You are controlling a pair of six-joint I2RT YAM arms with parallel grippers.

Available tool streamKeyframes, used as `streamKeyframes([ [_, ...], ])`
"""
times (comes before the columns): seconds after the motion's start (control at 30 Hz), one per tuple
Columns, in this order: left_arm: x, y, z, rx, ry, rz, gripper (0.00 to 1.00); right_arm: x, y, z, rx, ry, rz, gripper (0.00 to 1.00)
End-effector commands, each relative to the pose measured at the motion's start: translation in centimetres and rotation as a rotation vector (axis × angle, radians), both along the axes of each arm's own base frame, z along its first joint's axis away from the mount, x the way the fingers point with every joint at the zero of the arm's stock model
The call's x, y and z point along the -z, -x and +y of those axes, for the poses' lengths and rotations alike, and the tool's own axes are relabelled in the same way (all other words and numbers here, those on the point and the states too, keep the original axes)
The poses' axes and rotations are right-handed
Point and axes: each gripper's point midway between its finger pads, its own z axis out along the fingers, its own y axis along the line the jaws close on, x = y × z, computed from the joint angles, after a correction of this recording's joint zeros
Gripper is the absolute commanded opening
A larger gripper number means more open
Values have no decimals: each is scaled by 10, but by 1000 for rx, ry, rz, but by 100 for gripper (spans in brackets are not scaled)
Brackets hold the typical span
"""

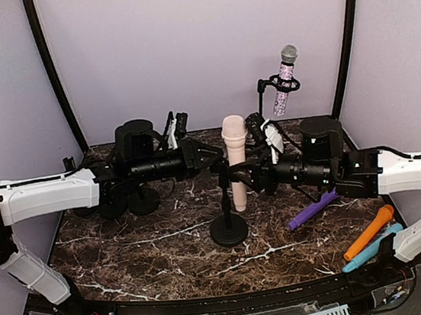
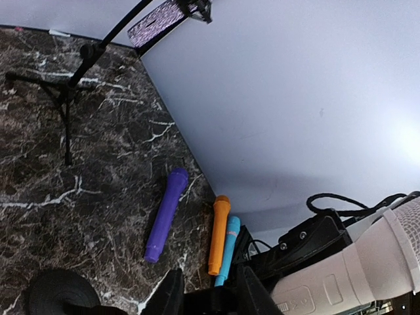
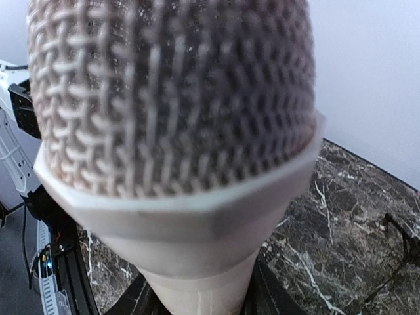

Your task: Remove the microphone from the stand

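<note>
Near R edge of counter (image 1: 145, 250): cyan mic (image 1: 367, 253) and orange mic (image 1: 369, 232) lying side by side, both angled up-right. Just beyond, purple mic (image 1: 313, 210) flat on the marble, apart from that pair.

Mid-counter: stand (image 1: 229, 230) w/ round black base and thin upright pole. Pink mic (image 1: 234, 143) upright at the clip near top of pole, grille up, not yet out of stand.

R pincer (image 1: 248, 176) in from the right, clamped on pink mic's handle below the grille. On R wrist cam, grille fills the view, dark fingers (image 3: 269, 298) snug either side of the handle.

L pincer (image 1: 212, 161) in from the left, at clip height, just beside the mic. On L wrist cam only the fingers (image 2: 172, 294) show at btm edge w/ something dark btwn them, poss. the stand. Can't tell if gripped or merely close.

Under L arm, black round base (image 1: 144, 202) on counter.

Far back R: sparkly mic (image 1: 285, 79) tilted in clip of tripod stand (image 2: 65, 105), near back wall.
</note>
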Motion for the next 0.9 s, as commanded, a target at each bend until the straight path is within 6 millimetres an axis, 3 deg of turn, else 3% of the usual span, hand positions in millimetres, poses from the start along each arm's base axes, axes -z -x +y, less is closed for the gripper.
streamKeyframes([
  [0.0,110,21,15,40,-307,154,28,12,-4,-11,60,11,45,20],
  [0.43,124,27,18,52,-378,94,28,34,-3,-14,73,-2,70,20],
  [0.6,114,28,17,68,-364,25,35,39,-1,-14,70,-18,80,21],
  [0.7,100,25,26,36,-376,-33,47,39,1,-16,69,-26,83,29],
  [0.87,74,24,42,-18,-367,-125,60,38,5,-22,70,-36,94,58],
])
